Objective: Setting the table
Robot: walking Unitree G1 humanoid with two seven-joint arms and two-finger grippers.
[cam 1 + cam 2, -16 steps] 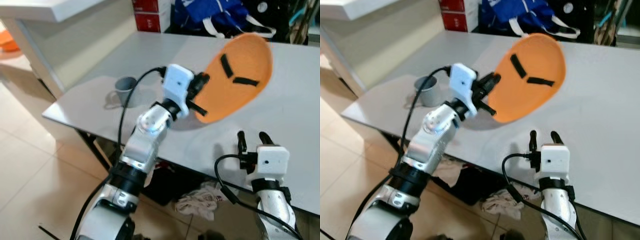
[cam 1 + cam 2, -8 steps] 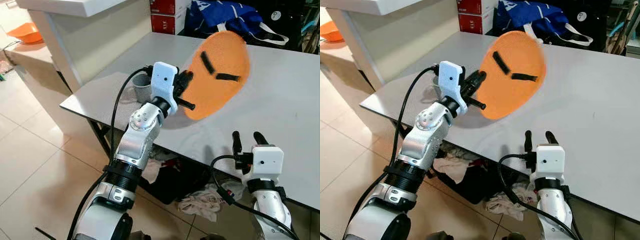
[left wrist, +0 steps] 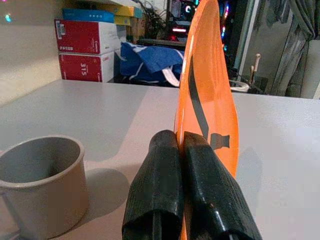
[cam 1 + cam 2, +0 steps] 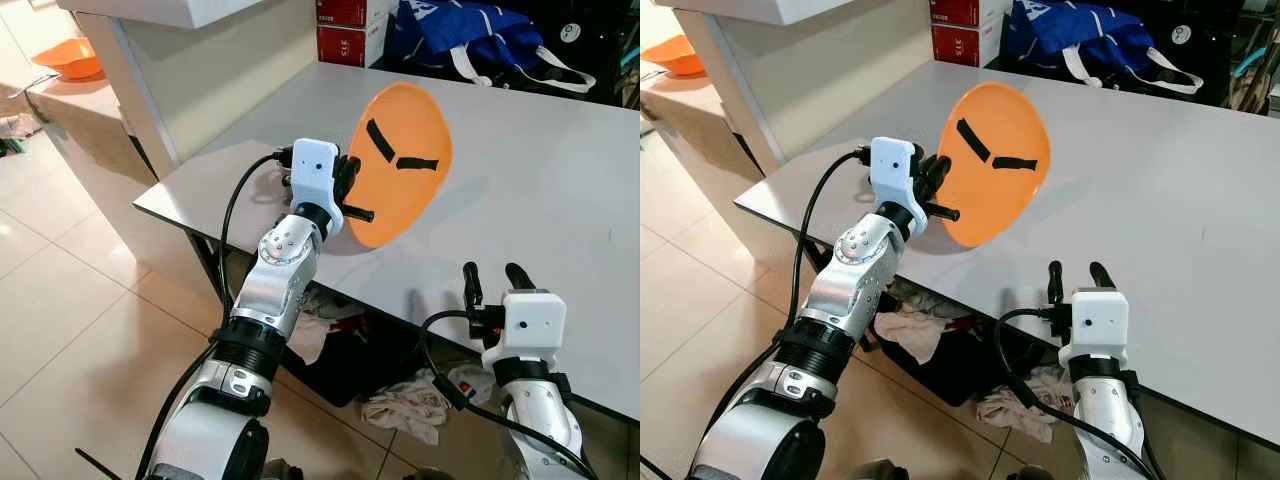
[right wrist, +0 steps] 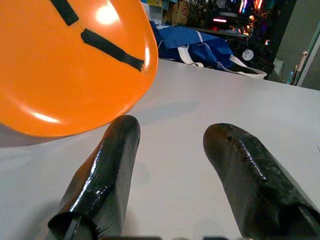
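left gripper [image 4: 350,195] clamped on the orange plate [image 4: 398,160] above the grey table [image 4: 560,160], seemingly not yet set down, right gripper [image 4: 495,283] spread idle.

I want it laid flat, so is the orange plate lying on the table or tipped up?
Tipped up: the left end effector holds the plate by its rim, on edge.

An orange round plastic plate [image 4: 400,160] stands on edge above the grey bench [image 4: 560,190], a grey mug [image 3: 42,185] to its left, a blue bag [image 4: 470,40] behind.
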